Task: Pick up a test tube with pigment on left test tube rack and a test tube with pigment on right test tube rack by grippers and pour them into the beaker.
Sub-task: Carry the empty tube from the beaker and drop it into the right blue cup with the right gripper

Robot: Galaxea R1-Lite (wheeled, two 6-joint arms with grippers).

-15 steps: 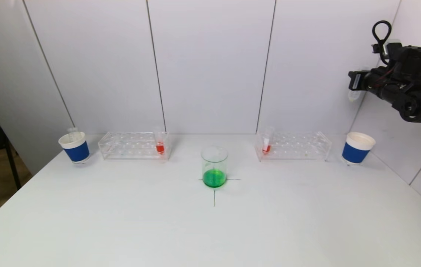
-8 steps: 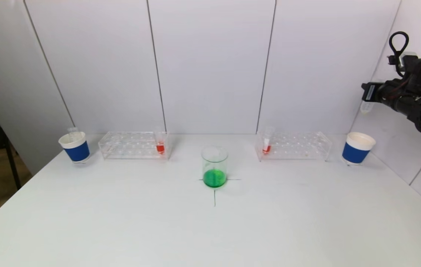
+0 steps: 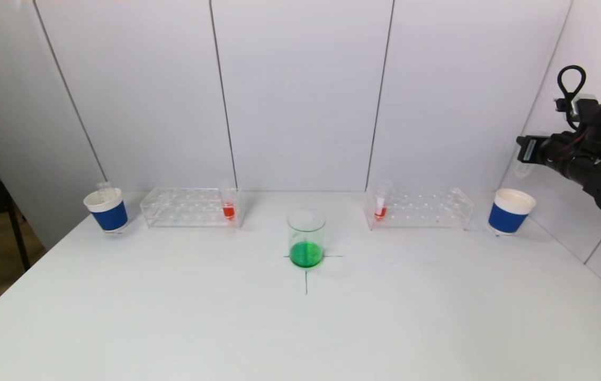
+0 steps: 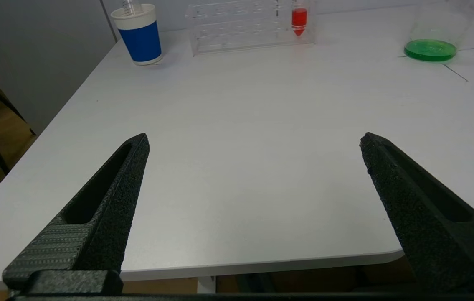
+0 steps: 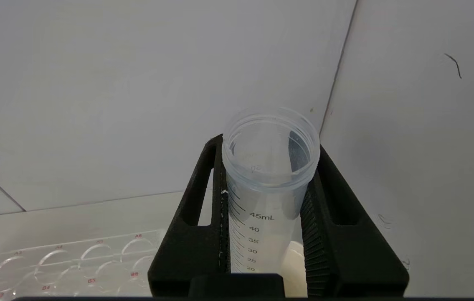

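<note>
The beaker [image 3: 306,238] with green liquid stands mid-table on a cross mark; it also shows in the left wrist view [image 4: 433,37]. The left rack [image 3: 190,207] holds one tube of red pigment [image 3: 228,203]. The right rack [image 3: 419,208] holds one tube of red pigment [image 3: 381,203]. My right gripper [image 3: 523,153] is high at the far right, above the right blue cup [image 3: 510,211], shut on an empty clear test tube [image 5: 268,188]; its tip shows in the head view [image 3: 521,168]. My left gripper [image 4: 253,142] is open and empty, by the table's near edge.
A blue cup [image 3: 107,209] with an empty tube in it stands left of the left rack. White wall panels close the back and the right side. The right rack's empty holes [image 5: 90,259] lie to the left of the right gripper.
My right gripper has carried the empty tube to the right and lower, toward the spot above the right blue cup. Nothing on the table has moved.
</note>
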